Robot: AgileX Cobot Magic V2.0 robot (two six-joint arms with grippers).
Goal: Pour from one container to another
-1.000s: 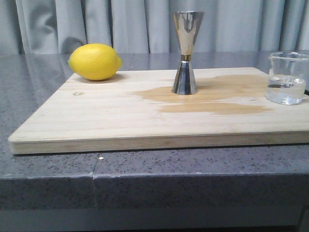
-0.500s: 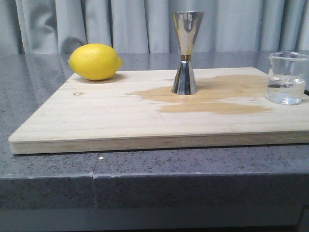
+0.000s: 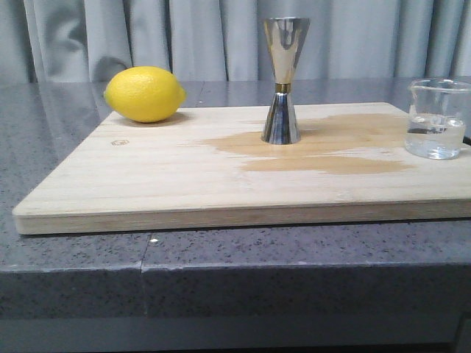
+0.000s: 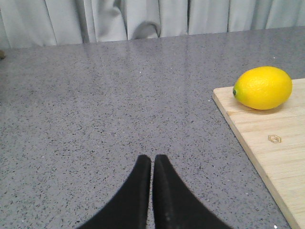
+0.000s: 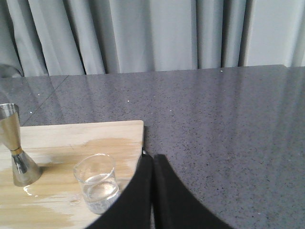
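Open board between lemon (image 3: 144, 93), jigger (image 3: 283, 81) and beaker (image 3: 438, 118)

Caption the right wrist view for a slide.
Shut right claw hovers beside the glass beaker, steel jigger upright on the wet cutting board.

No readable text, only a small hexagon mark on the wooden board (image 4: 274, 139)

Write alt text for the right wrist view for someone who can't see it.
A small glass beaker holding clear liquid stands on a wet-stained wooden board, beside a steel jigger. The right hand, fingers closed and empty, hangs at the board's edge above a grey countertop.
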